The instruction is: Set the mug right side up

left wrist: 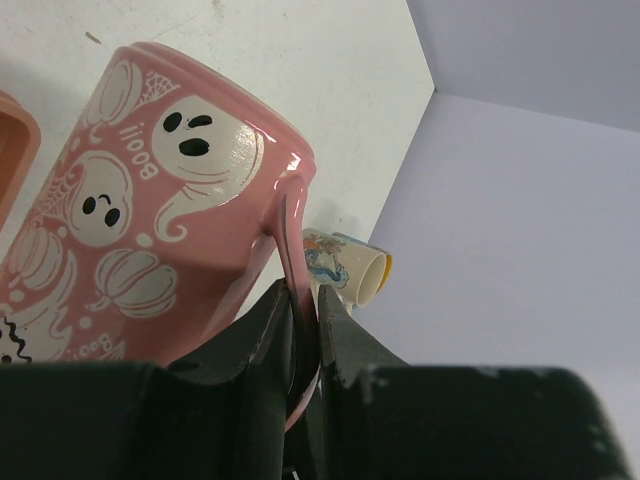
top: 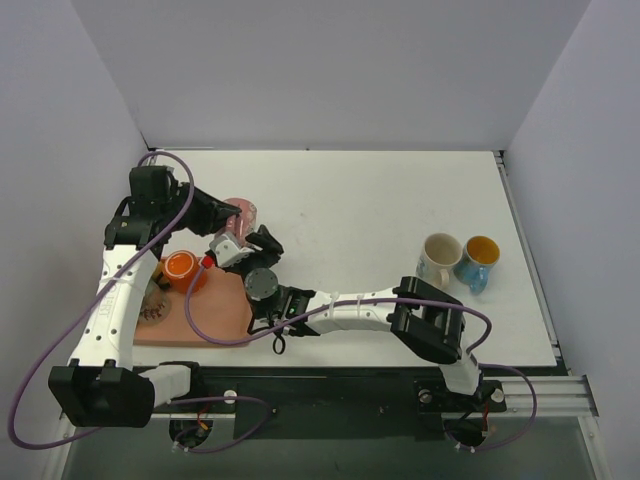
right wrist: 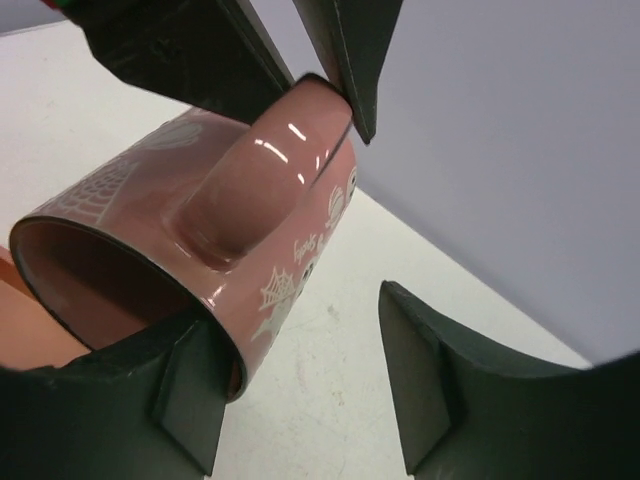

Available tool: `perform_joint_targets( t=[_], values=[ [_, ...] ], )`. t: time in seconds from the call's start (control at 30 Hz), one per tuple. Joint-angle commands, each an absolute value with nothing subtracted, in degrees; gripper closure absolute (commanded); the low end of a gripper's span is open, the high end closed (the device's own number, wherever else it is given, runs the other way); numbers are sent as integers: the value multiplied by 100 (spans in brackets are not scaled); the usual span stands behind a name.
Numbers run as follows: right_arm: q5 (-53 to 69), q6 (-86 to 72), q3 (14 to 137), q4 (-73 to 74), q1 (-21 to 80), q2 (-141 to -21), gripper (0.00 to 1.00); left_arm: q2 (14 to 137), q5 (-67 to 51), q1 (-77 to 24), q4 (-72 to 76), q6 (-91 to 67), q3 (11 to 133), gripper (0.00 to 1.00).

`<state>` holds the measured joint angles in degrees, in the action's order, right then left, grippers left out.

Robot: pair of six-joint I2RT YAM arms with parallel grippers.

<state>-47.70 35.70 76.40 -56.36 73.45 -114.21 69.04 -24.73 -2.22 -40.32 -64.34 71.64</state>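
Note:
The pink mug (top: 241, 214) with white ghosts and pumpkins hangs tilted on its side above the table's left part. My left gripper (left wrist: 303, 300) is shut on its handle (left wrist: 290, 230), the jaws pinching the thin pink loop. In the right wrist view the mug (right wrist: 200, 200) shows its dark mouth at the lower left and its handle on top. My right gripper (right wrist: 300, 335) is open around the mug's rim: one finger (right wrist: 190, 390) sits against the wall by the mouth, while the other finger (right wrist: 420, 370) stands apart from it. The left arm's fingers (right wrist: 345, 60) show at the top.
An orange mug (top: 181, 268) stands on a salmon board (top: 215, 315) at the near left. A cream mug (top: 438, 258) and a blue mug with a yellow inside (top: 479, 260) stand at the right. The right arm (top: 360, 312) stretches leftward along the near edge.

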Motion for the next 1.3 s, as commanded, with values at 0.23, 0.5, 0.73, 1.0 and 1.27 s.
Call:
perform_joint_targets(
  t=[0.23,0.5,0.73,1.0,1.27],
  values=[
    [-4852,3270,7498,-5590,7312,-11013,100,6627,-2707,-246,-3401,-6618,7032,100],
    [-4509,2084,6856,-3861,7304,-9853,100,6855,-2654,-246,-3182,-6504,6242,95],
    [-4246,1171,6408,-2374,7251,-9133,100,6944,-2672,-255,-2804,-6180,5696,59],
    [-3367,0,6240,-775,6671,-8429,100,6926,-2619,-229,-2558,-5827,5643,34],
    [-1831,-492,6328,1306,5451,-7700,100,6891,-2549,-229,-2636,-4662,6002,29]
  ],
)
